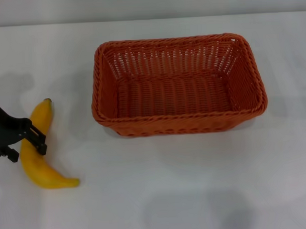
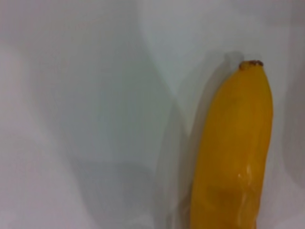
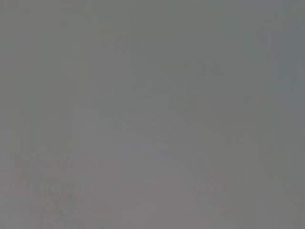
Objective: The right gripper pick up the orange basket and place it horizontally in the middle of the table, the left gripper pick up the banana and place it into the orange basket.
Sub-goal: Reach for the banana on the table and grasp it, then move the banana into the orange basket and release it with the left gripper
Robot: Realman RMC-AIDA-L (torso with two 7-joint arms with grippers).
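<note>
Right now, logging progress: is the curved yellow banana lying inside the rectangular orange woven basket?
No: the banana lies on the white table, left of the empty orange basket, at the left gripper.

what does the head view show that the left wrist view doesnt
Only the head view shows the orange basket, empty and lying lengthwise mid-table, and the left gripper straddling the middle of the banana. Only the left wrist view shows the banana's dark tip close up, with no fingers in frame. Both share the banana and the white table.
</note>
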